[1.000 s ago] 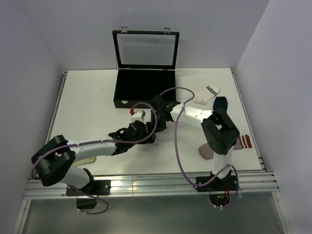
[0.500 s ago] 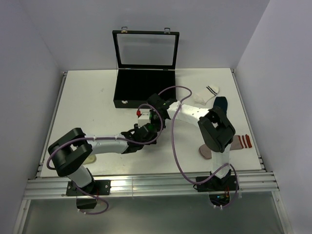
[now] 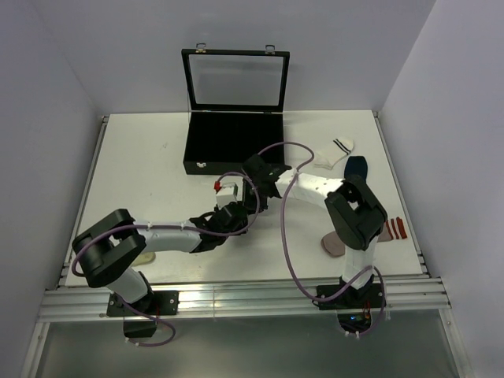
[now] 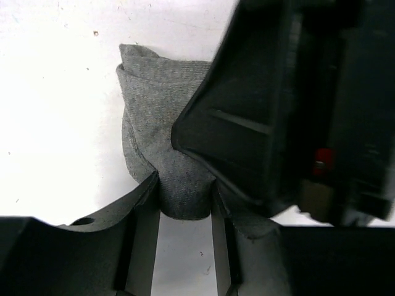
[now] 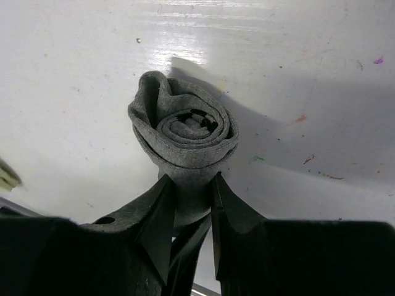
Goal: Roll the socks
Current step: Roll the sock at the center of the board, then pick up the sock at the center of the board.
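A grey sock [image 5: 185, 132] is wound into a tight spiral roll just above the white table. My right gripper [image 5: 188, 185] is shut on the roll's near side. In the left wrist view the same grey sock [image 4: 157, 117] shows as a folded bundle, and my left gripper [image 4: 185, 200] pinches its lower end with both fingers pressing the fabric. The right gripper's black body [image 4: 284, 105] crowds that view from the right. From above, the left gripper [image 3: 239, 206] and right gripper [image 3: 252, 193] meet at the table's middle and hide the roll.
An open black case [image 3: 232, 146] stands at the back centre, just beyond the grippers. A white sock with black stripes [image 3: 335, 152] and a navy sock [image 3: 357, 167] lie at the back right. A pinkish sock with red stripes [image 3: 390, 230] lies partly behind the right arm.
My left gripper's jaws have narrowed onto the grey sock's end, and the left arm has shifted slightly toward the right gripper. The right gripper has held its grip on the roll.
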### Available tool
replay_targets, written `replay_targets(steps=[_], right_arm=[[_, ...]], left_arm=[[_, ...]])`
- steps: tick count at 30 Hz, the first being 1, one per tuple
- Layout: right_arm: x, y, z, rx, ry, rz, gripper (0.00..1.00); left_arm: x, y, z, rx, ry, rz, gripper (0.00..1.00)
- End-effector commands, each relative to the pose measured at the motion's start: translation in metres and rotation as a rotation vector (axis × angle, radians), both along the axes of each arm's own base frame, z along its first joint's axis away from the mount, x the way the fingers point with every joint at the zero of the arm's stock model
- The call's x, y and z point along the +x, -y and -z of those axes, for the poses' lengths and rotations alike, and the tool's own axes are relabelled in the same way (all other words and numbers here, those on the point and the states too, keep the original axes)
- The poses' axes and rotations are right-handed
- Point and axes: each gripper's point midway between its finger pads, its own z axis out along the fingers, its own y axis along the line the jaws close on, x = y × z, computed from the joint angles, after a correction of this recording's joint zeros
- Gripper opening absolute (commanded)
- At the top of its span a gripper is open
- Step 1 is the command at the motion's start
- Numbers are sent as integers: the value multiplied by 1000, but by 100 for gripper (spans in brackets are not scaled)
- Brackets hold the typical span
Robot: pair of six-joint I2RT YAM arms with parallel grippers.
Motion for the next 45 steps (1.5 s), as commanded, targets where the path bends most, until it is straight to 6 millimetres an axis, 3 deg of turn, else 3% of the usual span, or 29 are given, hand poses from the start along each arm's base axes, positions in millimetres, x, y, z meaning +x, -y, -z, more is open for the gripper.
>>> replay_targets(steps=[1, 4, 8, 15, 31, 45], right_arm=[[-20, -1, -6, 70, -34, -27, 28], [-18, -5, -17, 175, -6, -6, 39], [-13, -2, -25, 261, 37, 13, 43], [-9, -3, -33, 396, 97, 5, 59], [0, -16, -14, 471, 123, -20, 61], [1, -25, -3, 490, 98, -69, 60]], left_arm=[[-7, -20, 18, 0, -63, -14, 22], [-13, -22, 22, -50, -98, 1, 22], [-19, -28, 28, -131, -152, 1, 21], [-25, -45, 35, -200, -214, -26, 21], [-40, -57, 52, -288, -329, -7, 21], [-41, -26, 36, -379, -312, 163, 18]])
